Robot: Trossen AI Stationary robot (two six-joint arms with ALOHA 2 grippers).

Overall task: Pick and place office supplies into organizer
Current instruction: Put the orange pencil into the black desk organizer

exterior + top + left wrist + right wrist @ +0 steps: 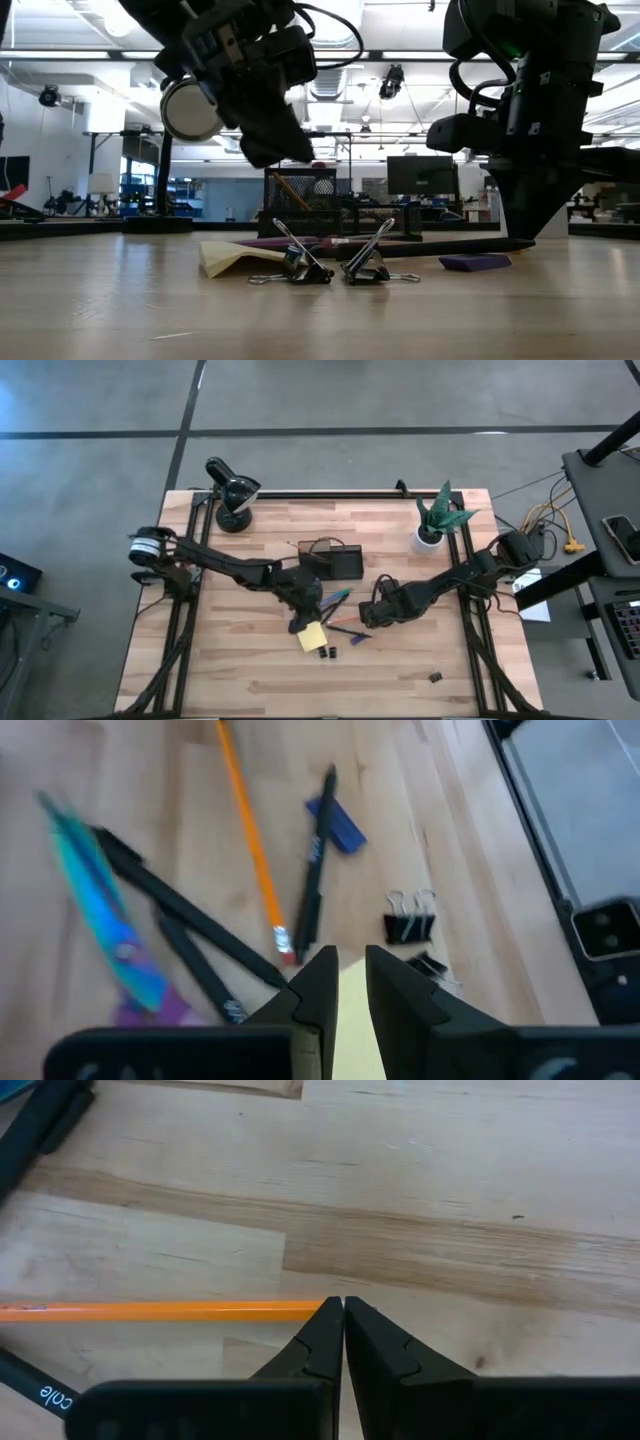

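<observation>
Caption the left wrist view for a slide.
Left end effector above the sticky pad, jaws slightly apart, with pencil, pens, scissors and clips on the table.

Even, fairly bright overhead light; ceiling lamps glare in the low view, silhouetting both arms. The left wrist view is motion-blurred, especially the scissors (110,935). Table (250,680) shadows are soft.

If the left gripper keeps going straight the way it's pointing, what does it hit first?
Most likely the yellow sticky-note pad: in the left wrist view it shows in the narrow gap of the left gripper, just ahead of the tips. The orange pencil lies to one side. Depth is unclear.
</observation>
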